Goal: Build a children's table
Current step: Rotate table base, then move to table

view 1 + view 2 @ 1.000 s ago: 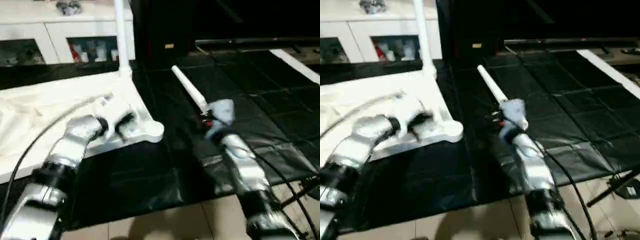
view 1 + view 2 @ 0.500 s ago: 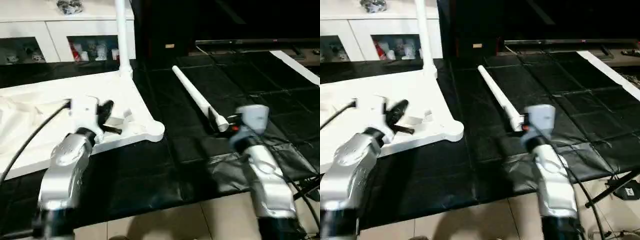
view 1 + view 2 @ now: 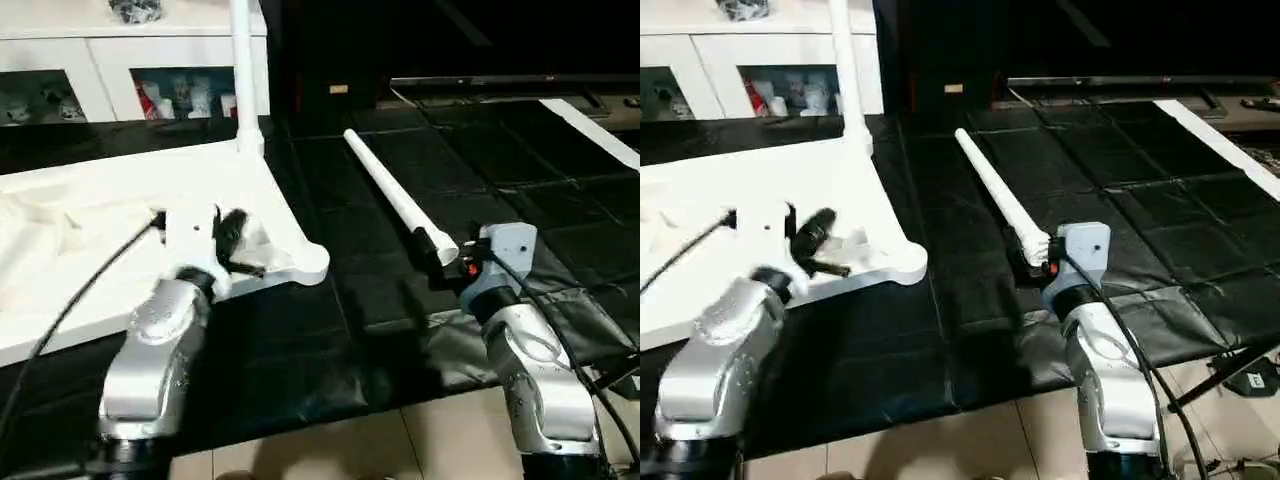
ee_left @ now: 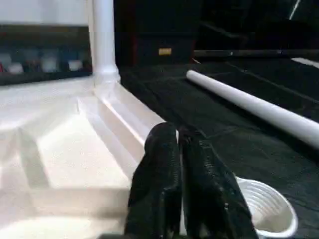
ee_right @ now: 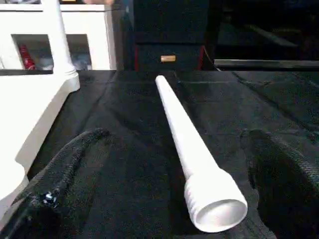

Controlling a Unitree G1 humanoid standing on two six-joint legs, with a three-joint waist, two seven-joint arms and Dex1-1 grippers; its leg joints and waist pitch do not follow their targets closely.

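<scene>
Loose leg point(image 5: 192, 137): lying directly ahead of right hand point(image 5: 164, 199), threaded end nearest.
Long axis: pointing away from it.
Right hand: gaping wide, empty.
Left hand point(image 4: 180, 149): nearly closed, hovering over tabletop point(image 3: 90, 215).

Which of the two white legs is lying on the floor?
The loose leg beside the tabletop, its threaded end before the right gripper. The other leg stands upright in a corner socket.

A loose leg point(image 3: 395, 195) lay on the black mat point(image 3: 500, 190); the tabletop point(image 3: 120, 220) lay upside down, one leg point(image 3: 242, 70) upright in it.
</scene>
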